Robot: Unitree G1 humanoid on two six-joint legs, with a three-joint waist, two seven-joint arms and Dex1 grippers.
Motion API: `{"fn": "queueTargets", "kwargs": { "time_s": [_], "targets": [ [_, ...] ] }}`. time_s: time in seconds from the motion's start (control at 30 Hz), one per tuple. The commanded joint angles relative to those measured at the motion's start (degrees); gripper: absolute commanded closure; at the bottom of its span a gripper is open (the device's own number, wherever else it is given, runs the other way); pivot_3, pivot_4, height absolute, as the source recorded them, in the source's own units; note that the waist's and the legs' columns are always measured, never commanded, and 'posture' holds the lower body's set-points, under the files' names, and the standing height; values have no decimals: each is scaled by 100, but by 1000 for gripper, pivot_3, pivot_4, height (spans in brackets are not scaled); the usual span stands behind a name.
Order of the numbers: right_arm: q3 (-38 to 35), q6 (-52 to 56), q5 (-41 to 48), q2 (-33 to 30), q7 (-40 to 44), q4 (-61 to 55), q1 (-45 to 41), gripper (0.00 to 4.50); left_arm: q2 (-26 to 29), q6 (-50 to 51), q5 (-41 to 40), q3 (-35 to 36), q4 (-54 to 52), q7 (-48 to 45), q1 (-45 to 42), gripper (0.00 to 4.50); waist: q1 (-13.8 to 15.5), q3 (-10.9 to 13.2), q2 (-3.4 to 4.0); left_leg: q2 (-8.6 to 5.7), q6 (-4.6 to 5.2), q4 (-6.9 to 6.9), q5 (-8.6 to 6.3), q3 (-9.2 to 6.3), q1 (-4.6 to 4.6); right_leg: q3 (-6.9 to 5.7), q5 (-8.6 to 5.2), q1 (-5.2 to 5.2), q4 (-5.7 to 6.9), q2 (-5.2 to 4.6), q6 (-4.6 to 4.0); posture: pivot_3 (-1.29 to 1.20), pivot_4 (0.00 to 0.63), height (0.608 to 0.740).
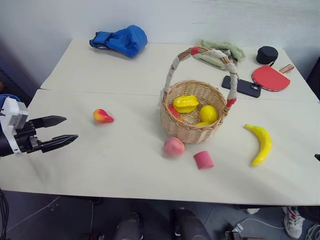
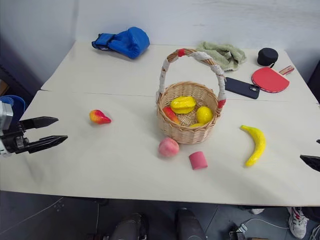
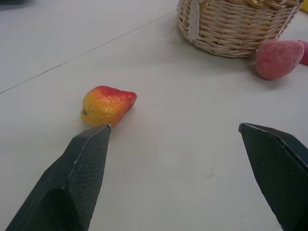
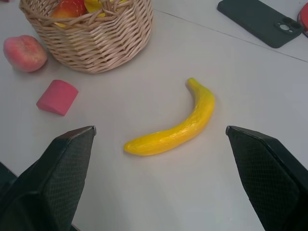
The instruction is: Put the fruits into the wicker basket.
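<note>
My left fingers (image 3: 173, 163) and right fingers (image 4: 161, 166) are gaping empty; beside the wicker basket (image 1: 192, 131), the pear (image 3: 107, 105) and banana (image 4: 175, 130) are lying well inside the edges of the bench (image 1: 125, 165).

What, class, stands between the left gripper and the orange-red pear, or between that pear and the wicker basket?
Nothing visible does. The left gripper is open, with bare table between it and the pear. From the pear to the wicker basket the tabletop is also bare; the peach lies nearer the table's front edge, off that line.
</note>
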Motion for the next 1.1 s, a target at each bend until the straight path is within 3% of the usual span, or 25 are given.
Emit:
{"fn": "queueTargets", "kwargs": {
  "time_s": [0.03, 0.87, 1.1],
  "targets": [
    [-114, 74, -8, 67, 136, -129, 48, 0, 34, -97, 34, 96, -105, -9, -34, 24, -8, 0, 0, 0, 1, 1, 1, 1, 2, 1, 0, 2, 1, 0, 0, 0, 150, 740],
    [-149, 12, -251, 216, 42, -398, -2, 0, -37, -69, 110, -226, -108, 19, -300, 24, -11, 0, 0, -2, 0, 9, 6, 1, 5, 1, 1, 3, 14, 1, 1, 0, 150, 740],
    [719, 781, 750, 172, -448, -1980, -777, 0, -121, 608, -575, -1023, -1261, -421, -890, 24, -34, 0, -4, 0, -1, 36, 9, 0, 6, 3, 2, 4, 47, 3, 3, 0, 150, 740]
  ]
}}
